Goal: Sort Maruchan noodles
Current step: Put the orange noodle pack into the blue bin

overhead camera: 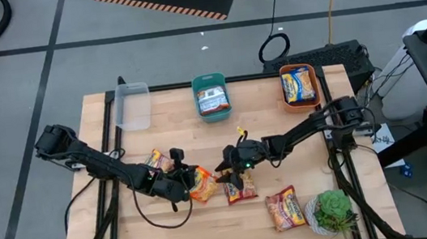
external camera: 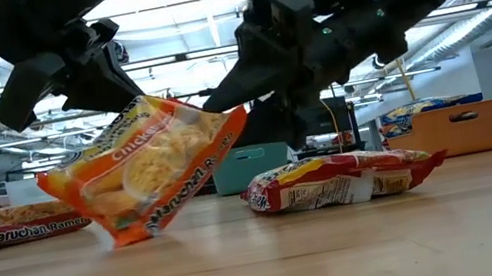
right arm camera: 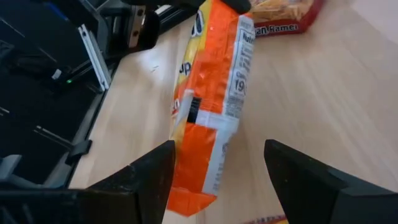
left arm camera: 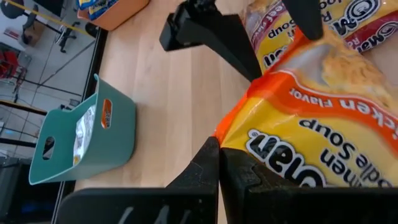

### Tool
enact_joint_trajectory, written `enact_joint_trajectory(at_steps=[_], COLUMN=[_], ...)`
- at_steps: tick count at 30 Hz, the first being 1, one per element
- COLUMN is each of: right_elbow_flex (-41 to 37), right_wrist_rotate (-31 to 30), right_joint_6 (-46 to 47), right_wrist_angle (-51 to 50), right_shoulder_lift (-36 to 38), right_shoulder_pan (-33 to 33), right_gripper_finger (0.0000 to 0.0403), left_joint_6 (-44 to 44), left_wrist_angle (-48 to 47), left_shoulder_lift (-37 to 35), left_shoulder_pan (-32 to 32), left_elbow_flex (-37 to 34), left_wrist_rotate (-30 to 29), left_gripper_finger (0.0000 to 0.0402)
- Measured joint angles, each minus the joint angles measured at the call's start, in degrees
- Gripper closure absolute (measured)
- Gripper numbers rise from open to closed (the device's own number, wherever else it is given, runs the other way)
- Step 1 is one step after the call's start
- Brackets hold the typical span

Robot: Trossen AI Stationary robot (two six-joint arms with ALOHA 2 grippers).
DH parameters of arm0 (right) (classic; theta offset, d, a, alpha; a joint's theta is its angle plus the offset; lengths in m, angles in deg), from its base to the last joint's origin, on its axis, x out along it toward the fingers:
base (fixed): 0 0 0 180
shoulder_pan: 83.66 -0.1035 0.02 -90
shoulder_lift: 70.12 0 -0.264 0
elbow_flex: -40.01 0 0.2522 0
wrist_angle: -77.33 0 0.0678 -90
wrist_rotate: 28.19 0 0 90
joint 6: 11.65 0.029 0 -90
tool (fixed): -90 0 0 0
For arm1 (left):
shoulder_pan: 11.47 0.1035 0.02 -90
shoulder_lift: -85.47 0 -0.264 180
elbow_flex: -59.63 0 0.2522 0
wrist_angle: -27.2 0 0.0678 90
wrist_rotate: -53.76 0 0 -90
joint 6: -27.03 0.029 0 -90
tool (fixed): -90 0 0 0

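Note:
An orange-yellow Maruchan noodle packet [overhead camera: 202, 184] is tilted up on edge near the table's middle, and my left gripper [left arm camera: 219, 168] is shut on it. My right gripper [right arm camera: 219, 146] is open, level with the packet's other end [right arm camera: 199, 180], one finger on each side of it. A red packet [overhead camera: 240, 188] lies flat just right of them. Another lies at the left [overhead camera: 156, 161], and one at the near right [overhead camera: 286, 208]. My left gripper pinches the orange-yellow packet's upper edge [left arm camera: 233, 140] between its two shut fingers, slanting down from the table's left. The packet hangs tilted below them [external camera: 144, 166]. Its lower corner [external camera: 130, 238] is at the tabletop; whether it rests there I cannot tell. My right gripper's one finger [right arm camera: 149, 177] is close beside the wrapper; whether it touches I cannot tell.
At the far edge stand a clear bin [overhead camera: 132, 107], a teal bin [overhead camera: 209, 83] holding a packet, and an orange bin [overhead camera: 297, 68] holding a packet. A green potted plant [overhead camera: 335, 211] sits at the near right corner. Bare wood lies in front of the bins.

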Motion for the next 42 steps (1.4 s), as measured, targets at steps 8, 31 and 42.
enact_joint_trajectory(at_steps=[8, 31, 42], right_elbow_flex=[3.2, 3.6, 3.6], right_wrist_rotate=[1.3, -2.2, -6.4], right_joint_6=[0.9, 1.3, 2.6], right_wrist_angle=[0.4, -3.0, -2.6], right_shoulder_lift=[-1.3, -1.9, -1.9], right_shoulder_pan=[-0.8, -1.0, -2.9], right_gripper_finger=[0.016, 0.017, 0.023], left_joint_6=[0.2, 1.3, 1.9], left_wrist_angle=[0.0, 4.3, 6.8], left_shoulder_lift=[0.0, 0.0, 0.0], left_shoulder_pan=[0.0, 1.5, 2.8], left_elbow_flex=[0.0, 0.0, 0.0], left_wrist_rotate=[0.1, 2.3, 4.6], left_gripper_finger=[0.0401, 0.0401, 0.0401])
